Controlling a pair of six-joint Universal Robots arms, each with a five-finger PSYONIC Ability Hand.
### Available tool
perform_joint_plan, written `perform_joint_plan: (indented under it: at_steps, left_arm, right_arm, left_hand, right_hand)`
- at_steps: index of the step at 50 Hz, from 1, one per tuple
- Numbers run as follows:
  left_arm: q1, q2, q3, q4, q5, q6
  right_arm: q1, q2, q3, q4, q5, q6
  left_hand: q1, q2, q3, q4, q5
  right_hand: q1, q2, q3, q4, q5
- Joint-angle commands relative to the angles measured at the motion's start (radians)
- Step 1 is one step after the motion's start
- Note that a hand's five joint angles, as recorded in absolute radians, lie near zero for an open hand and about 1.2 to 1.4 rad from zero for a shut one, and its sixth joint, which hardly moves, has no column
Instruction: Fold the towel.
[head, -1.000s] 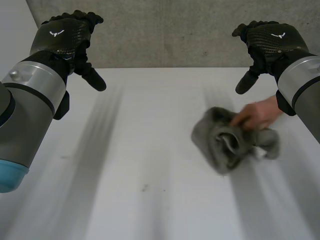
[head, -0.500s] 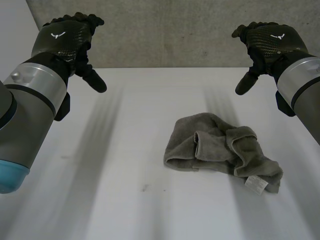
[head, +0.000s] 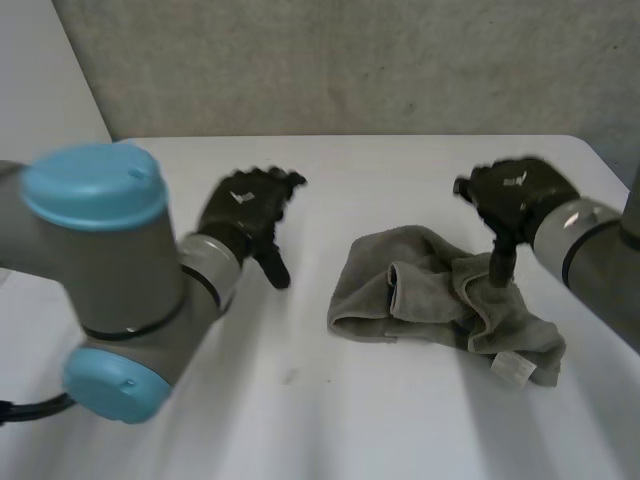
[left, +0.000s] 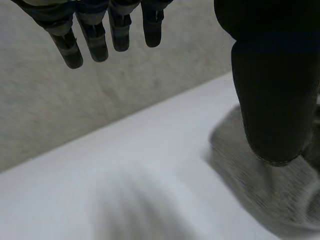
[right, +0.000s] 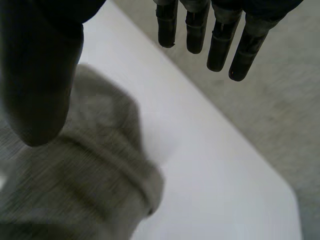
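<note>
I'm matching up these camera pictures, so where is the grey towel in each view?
Head view: towel lies crumpled on the white table, right of centre, below the right hand.
Left wrist view: towel lies beyond the left hand, partly behind its thumb.
Right wrist view: towel lies under the right hand's thumb.
Shared landmark: the table's far edge against the grey wall.

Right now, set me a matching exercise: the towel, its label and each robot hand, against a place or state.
Things:
1. towel
2. left robot hand
3. right robot hand
4. white label

Places or states:
A. open, above bare table beside the towel
B. crumpled in a heap
C. at the towel's edge nearest the camera
D. open, thumb pointing down over the towel

Pairs: 1-B, 2-A, 3-D, 4-C
</note>
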Motion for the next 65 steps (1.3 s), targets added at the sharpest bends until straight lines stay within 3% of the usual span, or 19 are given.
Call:
perform_joint_plan:
  at_steps: [1, 9, 20, 34, 36, 43, 48, 53, 55, 58, 60, 65]
  left_arm:
    - [-0.044, -0.122, -0.003, 0.086, 0.044, -0.005]
    - [-0.070, -0.239, 0.020, 0.169, 0.067, -0.005]
    - [-0.092, -0.381, 0.122, 0.175, 0.063, -0.017]
    - [-0.115, -0.458, 0.204, 0.179, 0.060, -0.017]
    - [-0.113, -0.464, 0.214, 0.179, 0.060, -0.016]
    - [-0.115, -0.492, 0.266, 0.179, 0.057, -0.013]
    - [-0.113, -0.504, 0.287, 0.179, 0.056, -0.007]
    - [-0.109, -0.478, 0.306, 0.172, 0.029, -0.007]
    - [-0.101, -0.449, 0.310, 0.166, 0.009, -0.005]
    - [-0.073, -0.326, 0.297, 0.141, -0.032, -0.005]
    - [-0.041, -0.249, 0.286, 0.124, -0.046, -0.002]
    - [0.087, 0.058, 0.222, 0.032, -0.043, -0.004]
  right_arm:
    - [-0.004, -0.005, 0.157, -0.018, -0.027, -0.075]
    - [0.008, -0.031, 0.349, -0.209, -0.074, -0.312]
    - [0.014, -0.025, 0.525, -0.572, -0.074, -0.499]
    - [0.002, 0.020, 0.579, -0.732, -0.088, -0.534]
    - [0.002, 0.012, 0.583, -0.753, -0.090, -0.531]
    - [0.000, 0.006, 0.586, -0.765, -0.113, -0.525]
    - [0.000, -0.006, 0.576, -0.765, -0.125, -0.496]
    - [-0.001, -0.066, 0.547, -0.761, -0.117, -0.394]
    - [-0.026, -0.126, 0.498, -0.744, -0.111, -0.251]
    - [-0.052, -0.151, 0.467, -0.729, -0.111, -0.160]
    - [-0.122, -0.193, 0.377, -0.652, -0.113, 0.028]
    - [-0.236, -0.229, 0.230, -0.467, -0.123, 0.241]
  left_hand:
    - [0.058, 0.051, 0.051, 0.053, 0.035]
    - [0.190, 0.183, 0.183, 0.185, 0.168]
    - [0.322, 0.315, 0.315, 0.317, 0.300]
    - [0.563, 0.555, 0.556, 0.558, 0.540]
    - [0.592, 0.585, 0.585, 0.587, 0.570]
    - [0.932, 0.925, 0.925, 0.927, 0.909]
    - [1.216, 1.209, 1.209, 1.211, 1.194]
    - [1.217, 1.210, 1.210, 1.212, 1.195]
    - [1.217, 1.210, 1.210, 1.212, 1.195]
    - [1.217, 1.210, 1.210, 1.212, 1.195]
    - [1.217, 1.210, 1.210, 1.212, 1.195]
    - [1.217, 1.210, 1.210, 1.212, 1.195]
  right_hand:
    - [-0.033, -0.076, -0.068, -0.077, -0.051]
    - [-0.023, -0.066, -0.058, -0.067, -0.041]
    - [0.317, 0.274, 0.282, 0.273, 0.300]
    - [0.570, 0.527, 0.535, 0.526, 0.552]
    - [0.760, 0.717, 0.725, 0.716, 0.742]
    - [1.052, 1.009, 1.017, 1.007, 1.034]
    - [1.188, 1.146, 1.153, 1.144, 1.171]
    - [1.188, 1.146, 1.153, 1.144, 1.171]
    - [1.188, 1.146, 1.153, 1.144, 1.171]
    - [1.188, 1.146, 1.153, 1.144, 1.171]
    - [1.188, 1.146, 1.153, 1.144, 1.171]
    - [1.188, 1.146, 1.153, 1.144, 1.171]
